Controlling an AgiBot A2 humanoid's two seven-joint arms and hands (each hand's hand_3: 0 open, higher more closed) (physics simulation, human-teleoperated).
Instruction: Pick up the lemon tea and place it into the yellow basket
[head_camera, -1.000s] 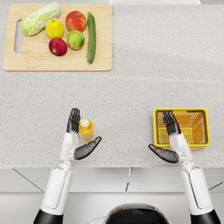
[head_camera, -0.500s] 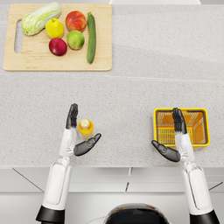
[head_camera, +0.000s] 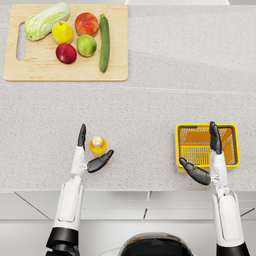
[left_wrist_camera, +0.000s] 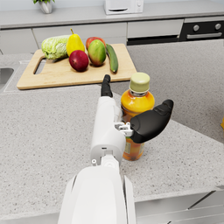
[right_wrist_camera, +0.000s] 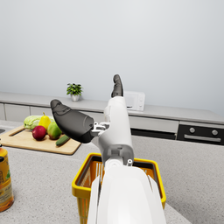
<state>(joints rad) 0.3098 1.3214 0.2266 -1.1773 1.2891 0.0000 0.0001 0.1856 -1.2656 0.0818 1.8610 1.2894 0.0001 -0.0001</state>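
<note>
Grasp step: your left hand (left_wrist_camera: 131, 124) is bracketing the lemon tea bottle (left_wrist_camera: 135, 114), fingers apart, not yet clamping. Next: closing, lifting toward the yellow basket (head_camera: 206, 146), beside your spread-open right hand (head_camera: 206, 162).

The worktop (head_camera: 150, 110) is seen steeply from above in the head view. Each wrist view is taken close along its forearm, toward the back wall. The cutting board (head_camera: 65, 42) and the lemon tea (head_camera: 97, 145) are shared by all three.
</note>
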